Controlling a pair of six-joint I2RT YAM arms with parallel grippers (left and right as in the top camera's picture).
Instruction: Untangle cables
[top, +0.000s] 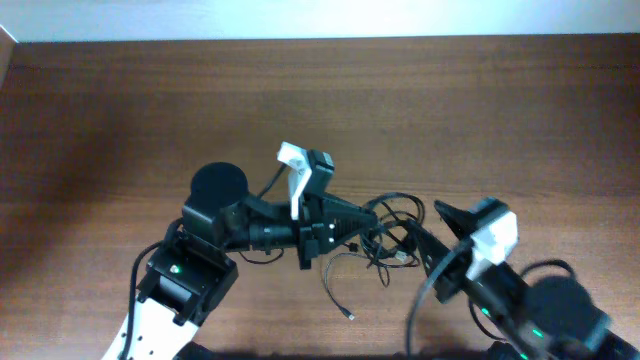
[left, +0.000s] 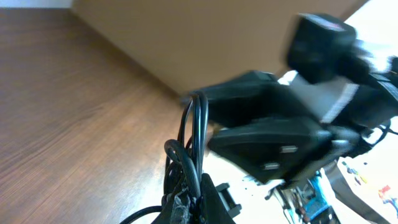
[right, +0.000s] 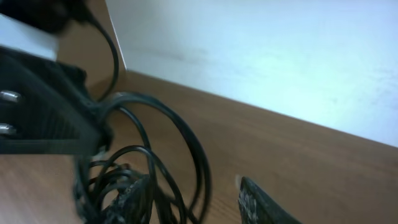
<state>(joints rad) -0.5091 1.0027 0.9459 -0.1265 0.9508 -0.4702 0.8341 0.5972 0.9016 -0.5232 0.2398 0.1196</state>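
Observation:
The cables (top: 388, 236) are a tangle of thin black cords held above the wooden table between my two arms. One loose end with a small plug (top: 349, 316) trails toward the front. My left gripper (top: 364, 222) reaches in from the left. In the left wrist view, its jaws (left: 198, 200) are shut on a bundle of cable loops (left: 197, 127) that rise above them. My right gripper (top: 426, 233) is at the tangle's right side. In the right wrist view, its fingers (right: 196, 202) are open, and cable loops (right: 186, 140) hang from my left gripper's jaws.
The brown wooden table (top: 130, 110) extends to the back and both sides. A pale wall (right: 261, 56) stands behind it. My right gripper's body (left: 273, 134) looms close in the left wrist view. My left gripper's body (right: 40, 121) fills the left edge of the right wrist view.

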